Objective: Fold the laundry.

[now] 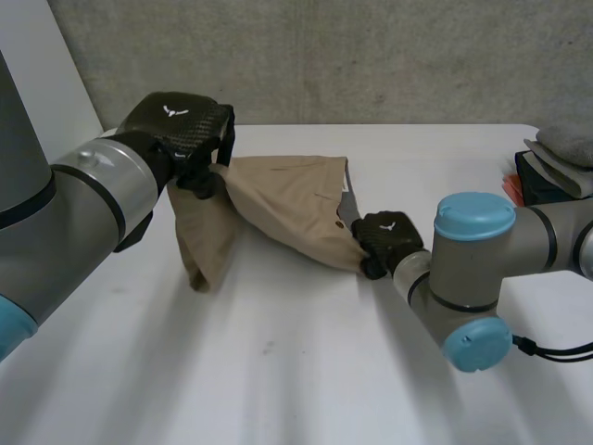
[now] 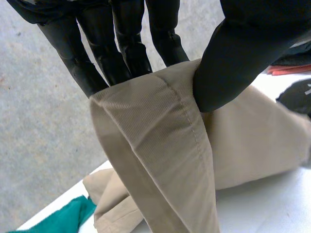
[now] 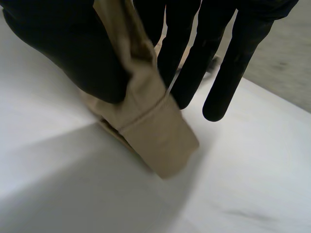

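- Grey concrete wall [image 1: 371, 56] behind, white table [image 1: 278, 371] in front; where was the tan garment [image 1: 287, 209]?
- It lay across the middle of that table. Its long axis ran from the left hand [image 1: 181, 125] to the right hand [image 1: 387, 239], high at the left end and sloping down to the right one.
- How did the left hand hold it?
- It was closed on a stitched hem. In the left wrist view the thumb [image 2: 233, 58] pressed the cloth against the straight fingers [image 2: 121, 48]. That end was raised off the table, and a fold hung from it down to the tabletop.
- And the right?
- Pinching too. Its wrist view showed a narrow band [image 3: 150, 131] of the garment passing between thumb and fingers, and the band's tip rested on the table just under the hand.
- Anything else about?
- Well off the garment's right end sat a pile of folded grey cloth [image 1: 565, 148] on something dark, with an orange-red edge [image 1: 510, 185] beside it. Near the garment's hanging fold a green cloth [image 2: 63, 218] lay on the table; I could not tell whether the two touched.
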Available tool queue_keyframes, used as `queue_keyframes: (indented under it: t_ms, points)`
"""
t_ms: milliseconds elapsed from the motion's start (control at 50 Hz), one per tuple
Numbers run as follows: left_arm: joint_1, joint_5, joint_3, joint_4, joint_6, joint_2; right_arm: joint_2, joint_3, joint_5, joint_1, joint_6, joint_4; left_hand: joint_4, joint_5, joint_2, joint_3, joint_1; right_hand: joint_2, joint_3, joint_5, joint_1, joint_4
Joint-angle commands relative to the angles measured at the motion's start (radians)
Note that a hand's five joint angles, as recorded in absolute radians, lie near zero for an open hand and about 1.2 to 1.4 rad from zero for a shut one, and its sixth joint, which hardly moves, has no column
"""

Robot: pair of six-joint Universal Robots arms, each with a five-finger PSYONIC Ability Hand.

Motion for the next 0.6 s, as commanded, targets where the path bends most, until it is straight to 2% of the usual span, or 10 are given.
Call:
queue_keyframes:
  t_ms: [20,60,80,140,160,240,280,340,460,600]
  points:
    - [0.038,0.013,-0.075,-0.074,0.004,0.013,-0.100,0.028,0.084,-0.047,-0.120,0.105,0.202,0.243,0.201,0.208,0.230,0.221,0.233,0.236,0.281,0.231]
    - [0.049,0.030,-0.104,-0.100,0.021,0.024,-0.186,0.074,0.045,-0.071,-0.195,0.152,0.202,0.243,0.201,0.208,0.230,0.221,0.233,0.236,0.281,0.231]
    - [0.063,0.054,-0.140,-0.126,0.045,0.036,-0.279,0.124,-0.007,-0.108,-0.290,0.209,0.202,0.243,0.201,0.208,0.230,0.221,0.233,0.236,0.281,0.231]
    - [0.086,0.108,-0.193,-0.166,0.098,0.056,-0.416,0.195,-0.097,-0.166,-0.454,0.322,0.202,0.243,0.201,0.208,0.230,0.221,0.233,0.236,0.281,0.231]
    - [0.093,0.146,-0.232,-0.191,0.133,0.065,-0.493,0.239,-0.151,-0.204,-0.570,0.424,0.202,0.243,0.201,0.208,0.230,0.221,0.233,0.236,0.281,0.231]
    - [0.098,0.214,-0.328,-0.247,0.206,0.079,-0.610,0.319,-0.243,-0.278,-0.821,0.708,0.202,0.243,0.201,0.208,0.230,0.221,0.233,0.236,0.281,0.231]
    - [0.098,0.229,-0.359,-0.261,0.230,0.076,-0.631,0.341,-0.262,-0.294,-0.889,0.802,0.202,0.243,0.201,0.208,0.230,0.221,0.233,0.236,0.281,0.231]
    - [0.090,0.233,-0.402,-0.277,0.266,0.070,-0.639,0.362,-0.268,-0.310,-0.936,0.905,0.202,0.243,0.201,0.208,0.230,0.221,0.233,0.236,0.281,0.231]
    - [0.080,0.205,-0.387,-0.260,0.302,0.013,-0.582,0.335,-0.266,-0.327,-0.930,0.886,0.202,0.243,0.201,0.208,0.230,0.221,0.233,0.236,0.281,0.231]
    - [0.064,0.148,-0.179,-0.163,0.288,-0.125,-0.474,0.183,-0.246,-0.318,-0.780,0.798,0.202,0.243,0.201,0.208,0.230,0.221,0.233,0.236,0.281,0.231]
